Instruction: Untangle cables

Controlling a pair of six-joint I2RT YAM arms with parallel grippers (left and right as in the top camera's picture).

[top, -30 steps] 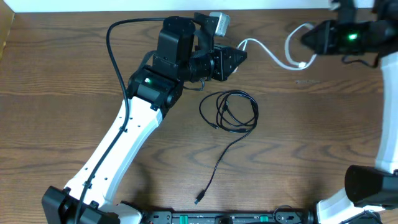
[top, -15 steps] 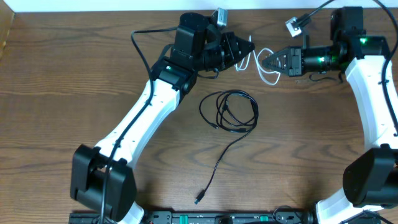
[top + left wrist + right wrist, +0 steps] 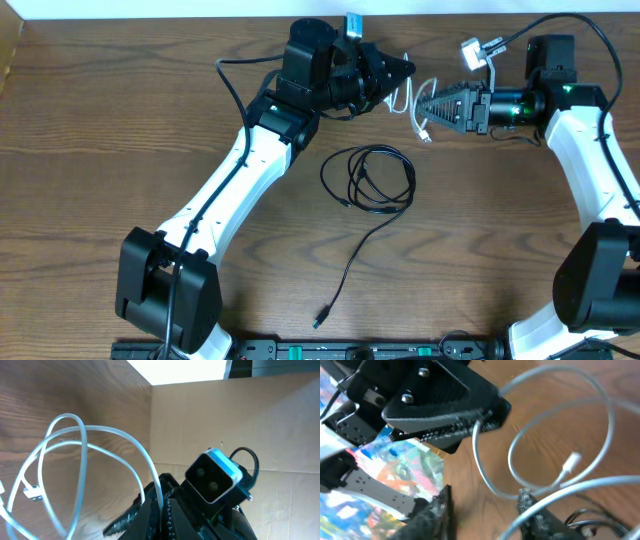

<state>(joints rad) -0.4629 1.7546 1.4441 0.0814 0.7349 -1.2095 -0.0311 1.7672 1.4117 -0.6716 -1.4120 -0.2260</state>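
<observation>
A white cable [image 3: 417, 120] hangs in loose loops at the back of the table, between my two grippers. My left gripper [image 3: 405, 70] is shut on one strand of it; in the left wrist view the cord [image 3: 82, 445] runs down into the closed jaws of the left gripper [image 3: 161, 510]. My right gripper [image 3: 420, 103] faces it from the right and is open. In the right wrist view part of the white cable shows between the jaws of the right gripper [image 3: 485, 510], and a white strand [image 3: 600, 485] lies across one finger. A black cable [image 3: 411, 185] lies coiled mid-table, its tail running toward the front edge.
The white cable's small plug [image 3: 571, 462] dangles inside its loops. The black cable's plug end [image 3: 319, 321] rests near the front edge. A cardboard wall [image 3: 240, 420] stands at the side of the table.
The right arm swung in from the far right toward the left gripper and its jaws went from shut to open. The left gripper shifted right, still holding the white cable.
</observation>
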